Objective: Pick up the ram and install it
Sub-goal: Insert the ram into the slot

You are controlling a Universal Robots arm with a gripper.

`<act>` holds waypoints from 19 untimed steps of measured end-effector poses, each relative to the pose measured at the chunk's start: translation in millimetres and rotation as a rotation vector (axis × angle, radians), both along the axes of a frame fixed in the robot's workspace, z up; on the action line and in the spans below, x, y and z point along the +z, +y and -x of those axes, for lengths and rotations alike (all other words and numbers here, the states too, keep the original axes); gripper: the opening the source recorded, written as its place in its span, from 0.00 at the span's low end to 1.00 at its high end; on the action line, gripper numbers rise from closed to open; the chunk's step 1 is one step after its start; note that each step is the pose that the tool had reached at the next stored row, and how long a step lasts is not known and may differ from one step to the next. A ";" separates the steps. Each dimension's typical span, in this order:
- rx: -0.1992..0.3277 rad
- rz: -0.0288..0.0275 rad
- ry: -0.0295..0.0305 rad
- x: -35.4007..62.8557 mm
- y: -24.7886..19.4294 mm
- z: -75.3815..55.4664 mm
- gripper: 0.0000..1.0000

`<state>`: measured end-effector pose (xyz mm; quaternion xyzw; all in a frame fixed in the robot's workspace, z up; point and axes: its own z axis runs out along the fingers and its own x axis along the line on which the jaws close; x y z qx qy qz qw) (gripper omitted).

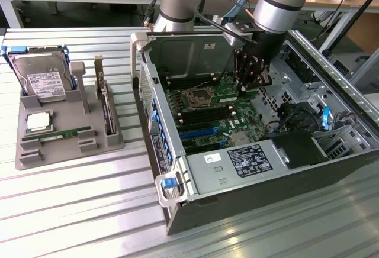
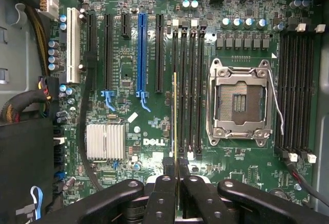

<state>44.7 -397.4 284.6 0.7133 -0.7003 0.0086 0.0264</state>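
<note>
Seen edge-on in the wrist view, the ram (image 2: 176, 116) is a thin green strip clamped between my gripper's (image 2: 176, 166) black fingers (image 2: 163, 183). It runs along the outermost black memory slot (image 2: 175, 54) of the bank beside the open CPU socket (image 2: 239, 103). Whether its lower edge touches the slot I cannot tell. In the exterior view my gripper (image 1: 247, 87) hangs inside the open computer case (image 1: 177, 205), just above the green motherboard (image 1: 207, 113) near the socket. The stick is visible just below the fingers there.
A grey parts tray (image 1: 106, 142) on the exterior view's left holds a hard drive (image 1: 42, 80), a square silver CPU (image 1: 37, 122), another green stick (image 1: 62, 134) and an upright card (image 1: 106, 107). Case walls, cables (image 1: 293, 116) and a heatsink (image 2: 105, 142) surround the board.
</note>
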 end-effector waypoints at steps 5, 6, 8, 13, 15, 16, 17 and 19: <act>0.000 0.0000 0.0000 -1.6 0.0 0.0 0.12; 0.000 0.0001 0.0000 -1.9 0.0 0.0 0.12; 0.000 0.0001 0.0000 -2.3 0.0 0.1 0.12; 0.000 -0.0002 0.0000 -3.0 0.0 1.6 0.12; 0.000 0.0000 0.0001 -2.9 0.0 4.0 0.12; 0.000 0.0001 0.0000 -3.0 0.0 5.0 0.12; 0.000 0.0000 0.0000 -3.0 0.0 6.3 0.12; 0.000 0.0001 0.0000 -3.2 0.1 13.7 0.12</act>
